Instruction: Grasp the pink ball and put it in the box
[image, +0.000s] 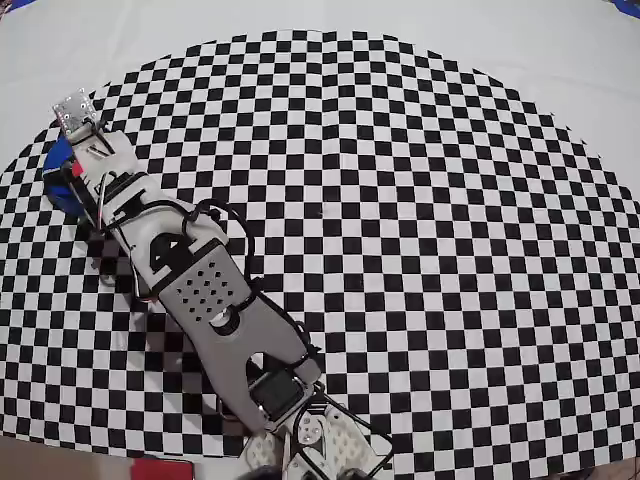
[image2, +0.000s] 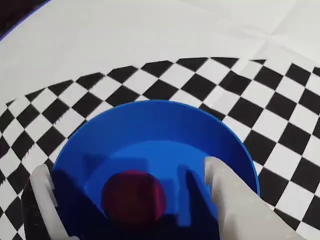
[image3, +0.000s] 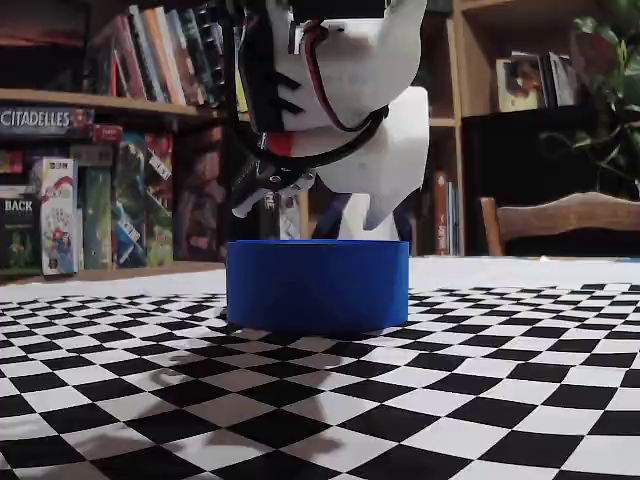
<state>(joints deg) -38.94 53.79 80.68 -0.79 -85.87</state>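
hovering over box (image2: 150, 125) at far-left of desk (image: 420, 200) | fingers (image2: 230, 195) spread wide | pink ball (image2: 134, 197) lying inside box, untouched

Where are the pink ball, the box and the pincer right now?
pink ball (image2: 133, 197): wrist view, its top, shadowed inside the box.
box (image3: 318, 285): fixed view, middle of its outer wall.
pincer (image2: 135, 195): wrist view, midway between its white fingertips, open around the ball.

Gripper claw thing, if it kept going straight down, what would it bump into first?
Probably the pink ball, which sits in the box between the open jaws of the gripper. Right under it is the box's blue floor. Depth is hard to judge.
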